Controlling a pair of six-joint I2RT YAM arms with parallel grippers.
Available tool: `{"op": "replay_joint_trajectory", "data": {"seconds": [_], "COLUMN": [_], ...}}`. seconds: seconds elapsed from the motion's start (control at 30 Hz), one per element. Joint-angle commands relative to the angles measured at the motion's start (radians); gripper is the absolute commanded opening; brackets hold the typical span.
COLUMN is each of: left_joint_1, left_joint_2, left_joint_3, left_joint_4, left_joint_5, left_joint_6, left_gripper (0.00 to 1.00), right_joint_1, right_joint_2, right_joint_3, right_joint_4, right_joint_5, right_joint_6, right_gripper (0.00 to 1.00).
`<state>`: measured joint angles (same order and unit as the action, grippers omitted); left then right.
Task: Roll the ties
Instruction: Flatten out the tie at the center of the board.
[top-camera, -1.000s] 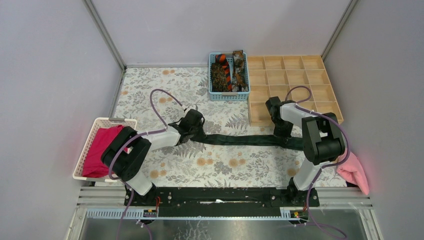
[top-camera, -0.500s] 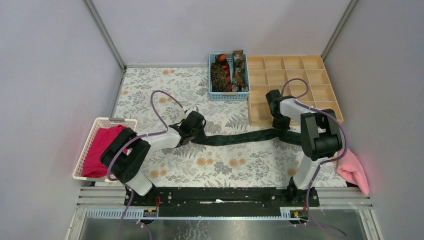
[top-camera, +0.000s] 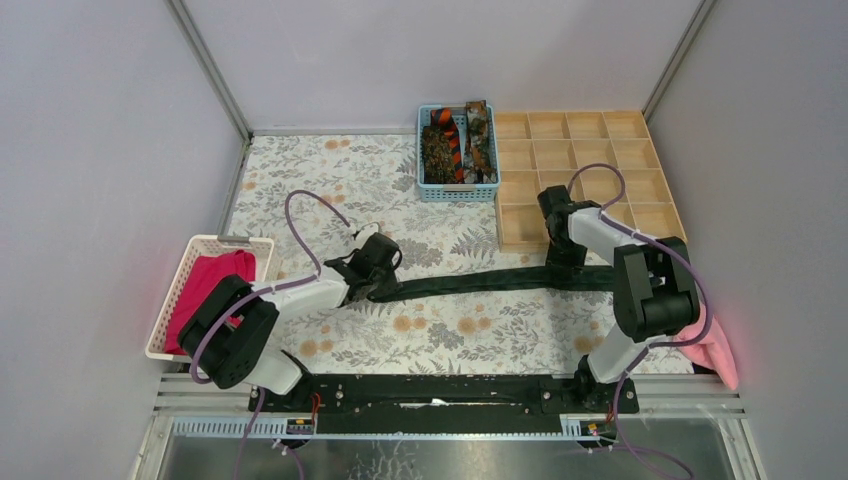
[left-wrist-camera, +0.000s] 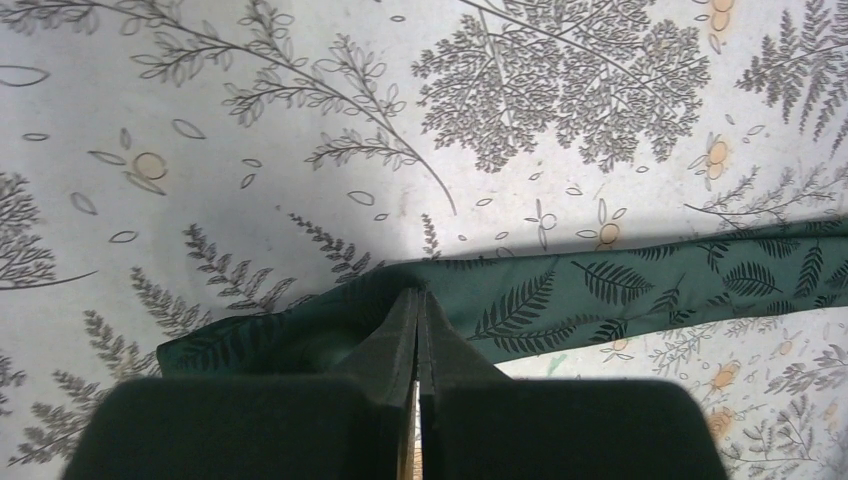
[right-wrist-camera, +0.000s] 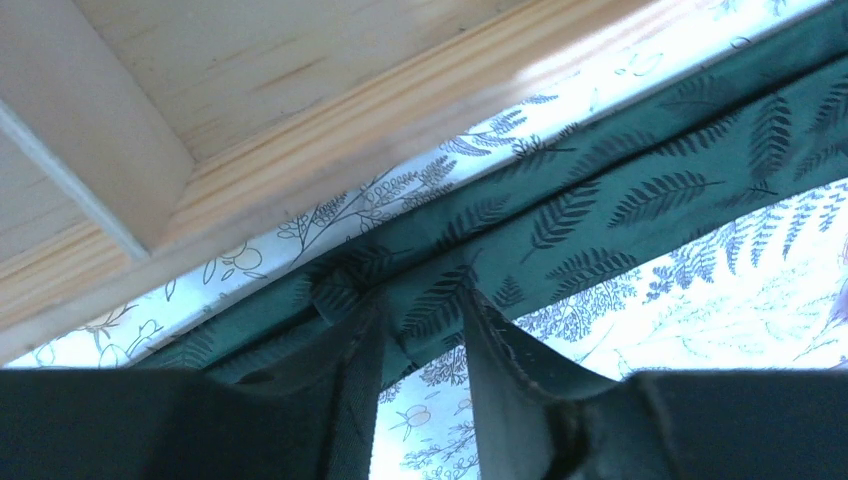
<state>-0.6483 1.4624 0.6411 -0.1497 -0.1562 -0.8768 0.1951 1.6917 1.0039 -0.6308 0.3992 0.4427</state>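
Note:
A dark green tie (top-camera: 470, 283) with a fern print lies stretched left to right across the flowered tablecloth. My left gripper (top-camera: 372, 287) is shut on its left end; in the left wrist view the jaws (left-wrist-camera: 417, 297) meet on a raised fold of the tie (left-wrist-camera: 620, 290). My right gripper (top-camera: 565, 262) is at the tie's right part, by the wooden tray. In the right wrist view it (right-wrist-camera: 420, 300) is open, its fingertips against the tie (right-wrist-camera: 600, 200). Mottled brown ties (top-camera: 437, 152) and an orange-and-black striped tie (top-camera: 453, 148) lie in a blue basket (top-camera: 457, 192).
A wooden compartment tray (top-camera: 585, 170) stands at the back right, its edge close over the right gripper (right-wrist-camera: 250, 120). A white basket (top-camera: 178, 290) with a magenta cloth (top-camera: 205, 285) sits at the left. A pale pink cloth (top-camera: 715, 345) lies at the right edge.

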Motion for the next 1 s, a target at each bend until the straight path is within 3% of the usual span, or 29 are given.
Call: {"op": "replay_joint_trajectory", "data": {"seconds": [0.0, 0.43, 0.53, 0.67, 0.83, 0.97], "left_joint_1": [-0.003, 0.001, 0.027, 0.116, 0.156, 0.171], "left_joint_2": [0.023, -0.079, -0.108, -0.188, -0.261, -0.24], "left_joint_3": [-0.015, 0.162, 0.155, 0.073, 0.007, -0.002], "left_joint_4": [-0.136, -0.153, -0.199, -0.202, -0.24, -0.171], "left_joint_5": [-0.052, -0.111, -0.105, -0.038, -0.053, -0.032], "left_joint_6": [0.035, 0.083, 0.055, 0.024, 0.009, 0.036], "left_gripper": [0.04, 0.32, 0.29, 0.09, 0.07, 0.08], "right_joint_1": [-0.002, 0.107, 0.146, 0.243, 0.304, 0.365], "right_joint_2": [-0.087, -0.292, -0.319, -0.315, -0.265, -0.159], "right_joint_3": [-0.001, -0.005, -0.008, -0.002, -0.001, 0.026], "right_joint_4": [-0.013, 0.001, 0.019, 0.063, 0.107, 0.151], "right_joint_5": [0.003, -0.047, -0.094, -0.176, -0.214, -0.264], "right_joint_6": [0.044, 0.0, -0.01, -0.001, 0.001, -0.013], "right_gripper": [0.47, 0.49, 0.47, 0.47, 0.44, 0.19]}}
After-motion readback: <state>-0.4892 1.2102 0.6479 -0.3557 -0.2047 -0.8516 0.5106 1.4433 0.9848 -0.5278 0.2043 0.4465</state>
